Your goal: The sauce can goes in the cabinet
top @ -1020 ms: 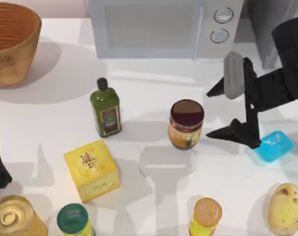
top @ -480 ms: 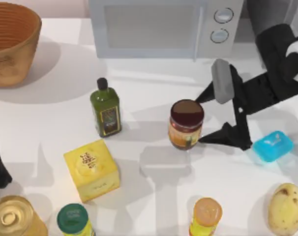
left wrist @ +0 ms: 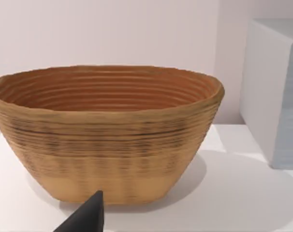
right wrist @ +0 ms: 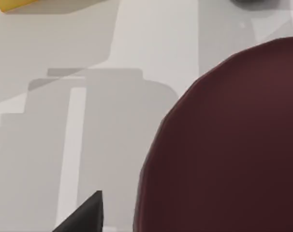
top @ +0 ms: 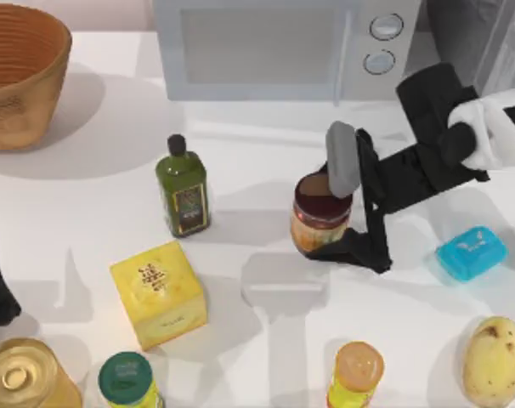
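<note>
Two arms at the tabletop (top: 87, 195); going left to right. Left arm parked at the left edge, low; its pincer (left wrist: 86, 217) shows one dark fingertip in the left wrist view, pointed toward the woven basket (top: 19, 72), and whether it is open or closed cannot be told. The basket sits in the far left corner, cut by the edge.

Near edge, left: one gold-topped can (top: 24, 378), one green-lidded container (top: 127, 380), both partly cut off. One yellow box (top: 160, 293) just behind them. One olive-oil bottle (top: 183, 189) upright, with bare tabletop around it and toward the microwave (top: 287, 47) at the far edge.

Centre: one sauce can (top: 319, 219) upright on the tabletop, open room on its left and near sides. Right pincer (top: 336, 208) is spread wide around it, one finger at the far side, one at the near side; contact cannot be told. Right wrist view: maroon lid of the can (right wrist: 224, 145) very close.

Near edge: one orange-capped bottle (top: 357, 374). Right: one blue block (top: 470, 252), one potato (top: 495, 361). Cabinet (top: 474, 34) at the far right corner.
</note>
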`<state>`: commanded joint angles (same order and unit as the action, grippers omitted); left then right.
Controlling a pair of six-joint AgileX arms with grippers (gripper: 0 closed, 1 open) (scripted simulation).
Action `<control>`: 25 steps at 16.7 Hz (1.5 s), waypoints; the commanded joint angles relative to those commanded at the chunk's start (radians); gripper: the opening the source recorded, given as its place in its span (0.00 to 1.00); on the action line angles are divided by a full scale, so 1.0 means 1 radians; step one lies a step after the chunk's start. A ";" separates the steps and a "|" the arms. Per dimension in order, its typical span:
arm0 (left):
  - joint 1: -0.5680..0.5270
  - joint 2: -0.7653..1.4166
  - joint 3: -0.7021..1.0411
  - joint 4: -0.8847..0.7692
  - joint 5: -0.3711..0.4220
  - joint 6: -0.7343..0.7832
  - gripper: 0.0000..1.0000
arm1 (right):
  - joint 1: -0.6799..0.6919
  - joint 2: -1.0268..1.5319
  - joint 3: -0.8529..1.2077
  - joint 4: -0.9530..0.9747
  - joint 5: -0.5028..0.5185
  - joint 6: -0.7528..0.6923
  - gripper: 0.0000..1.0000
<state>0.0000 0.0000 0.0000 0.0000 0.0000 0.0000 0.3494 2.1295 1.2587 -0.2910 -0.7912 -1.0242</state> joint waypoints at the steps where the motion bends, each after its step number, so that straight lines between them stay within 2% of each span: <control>1: 0.000 0.000 0.000 0.000 0.000 0.000 1.00 | 0.012 0.012 -0.001 0.024 0.005 0.015 1.00; 6: 0.000 0.000 0.000 0.000 0.000 0.000 1.00 | 0.023 0.023 -0.002 0.047 0.010 0.031 1.00; 19: 0.000 0.000 0.000 0.000 0.000 0.000 1.00 | 0.023 0.023 -0.002 0.047 0.010 0.031 0.02; 25: 0.000 0.000 0.000 0.000 0.000 0.000 1.00 | 0.023 0.023 -0.002 0.047 0.010 0.031 0.00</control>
<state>0.0000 0.0000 0.0000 0.0000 0.0000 0.0000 0.3723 2.1527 1.2566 -0.2440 -0.7817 -0.9936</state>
